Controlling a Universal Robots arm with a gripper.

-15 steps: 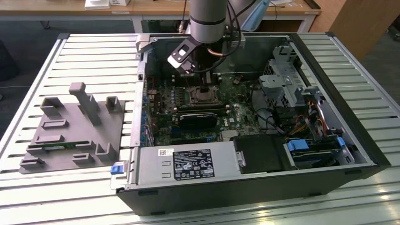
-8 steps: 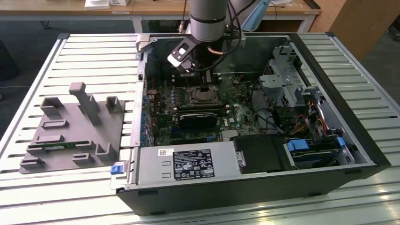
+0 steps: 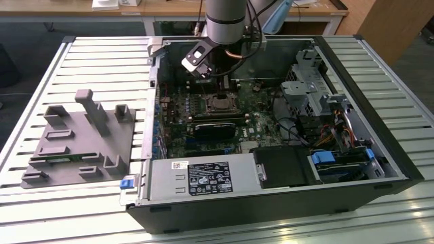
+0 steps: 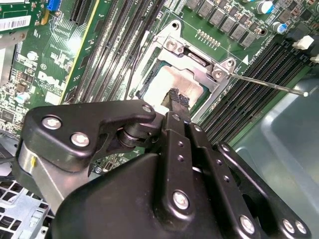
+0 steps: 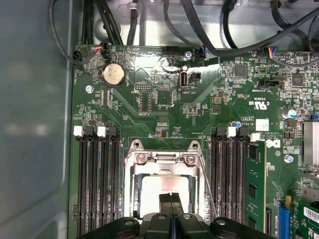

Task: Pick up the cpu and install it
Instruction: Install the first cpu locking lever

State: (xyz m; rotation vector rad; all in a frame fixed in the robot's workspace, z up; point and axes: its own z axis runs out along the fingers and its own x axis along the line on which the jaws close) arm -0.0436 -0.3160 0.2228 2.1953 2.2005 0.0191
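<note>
The cpu (image 5: 164, 191) is a pale silvery square lying flat in the motherboard socket, framed by the metal load plate (image 5: 162, 162). It shows again in the second wrist view as the cpu (image 4: 167, 82). My gripper (image 5: 171, 204) hangs right over it with both black fingers pressed together, nothing between them. Their ribbed fingertips (image 4: 179, 98) point at the chip's edge; whether they touch it I cannot tell. In the exterior view my gripper (image 3: 218, 76) reaches down into the open computer case above the socket (image 3: 220, 104). The socket's thin lever rod (image 4: 269, 83) sticks out sideways.
Empty black memory slots (image 5: 97, 184) flank the socket on both sides. A black block (image 3: 213, 129) sits just in front of the socket. The power supply (image 3: 203, 178) and drive cage (image 3: 318, 91) crowd the case. A grey fixture (image 3: 74, 142) stands on the slatted table at the exterior view's left.
</note>
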